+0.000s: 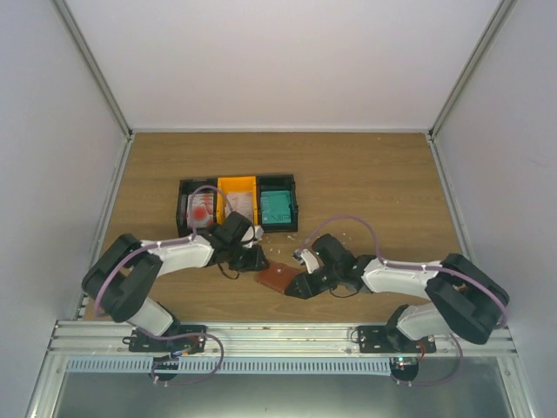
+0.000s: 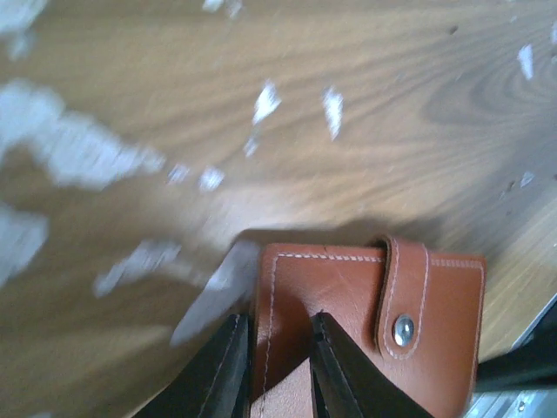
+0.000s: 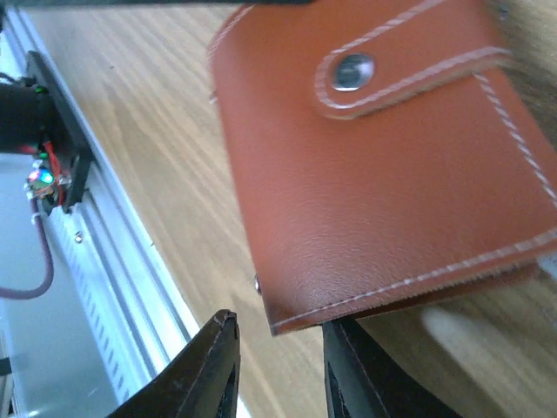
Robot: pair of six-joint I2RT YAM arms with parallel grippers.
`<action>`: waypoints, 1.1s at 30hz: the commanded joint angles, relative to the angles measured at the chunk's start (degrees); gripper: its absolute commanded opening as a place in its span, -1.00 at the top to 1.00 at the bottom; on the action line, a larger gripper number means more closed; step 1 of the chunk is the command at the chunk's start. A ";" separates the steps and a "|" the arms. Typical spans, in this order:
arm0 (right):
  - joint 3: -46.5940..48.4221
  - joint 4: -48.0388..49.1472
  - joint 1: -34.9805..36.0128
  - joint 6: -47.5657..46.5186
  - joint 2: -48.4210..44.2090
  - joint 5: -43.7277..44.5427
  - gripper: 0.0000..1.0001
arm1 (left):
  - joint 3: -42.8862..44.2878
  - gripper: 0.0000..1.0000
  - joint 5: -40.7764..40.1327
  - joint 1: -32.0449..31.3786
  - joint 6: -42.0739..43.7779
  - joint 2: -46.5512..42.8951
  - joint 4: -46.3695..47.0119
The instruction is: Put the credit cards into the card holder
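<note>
The card holder [image 1: 277, 279] is on the table [image 1: 365, 192], near the front and about the middle. Its strap is snapped closed, so I'd say this is the opening step. The left gripper [image 2: 278, 370] is at its 10 o'clock, jaws narrow and apparently pinching the cover edge. The right gripper [image 3: 277, 366] is at 4 o'clock, slightly apart and gripping nothing I can see. Next up, I reckon: pop the snap [image 2: 403, 329] while one side holds steady. The credit cards [image 1: 277, 206] sit in bins [image 1: 237, 181] at 12 o'clock. No readable branding anywhere.

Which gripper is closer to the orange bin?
Left. The left gripper sits just in front of the orange bin; the right gripper is farther, past the wallet.
</note>
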 commanded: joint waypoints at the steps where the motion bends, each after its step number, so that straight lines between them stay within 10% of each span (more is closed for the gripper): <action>1: -2.02 1.17 0.58 2.09 -4.56 -0.48 0.42 | 5.31 0.53 5.22 -0.44 5.95 5.96 4.83; 10: 2.25 -11.68 0.53 3.25 -7.16 15.98 0.24 | 12.28 0.50 1.71 -0.45 7.73 9.41 2.38; 19: 11.15 -22.95 -0.27 -1.17 -5.36 33.44 -0.15 | 7.43 -0.02 -4.06 -0.36 3.77 1.83 -0.18; 28: 15.25 -18.88 -2.11 -4.96 3.87 27.16 -0.15 | -4.07 -0.17 -0.91 -0.36 -6.81 -8.88 5.48; 33: 12.69 -15.77 -1.75 -3.25 5.28 19.30 0.22 | -7.37 -0.30 -1.35 -0.36 -10.32 -12.88 8.08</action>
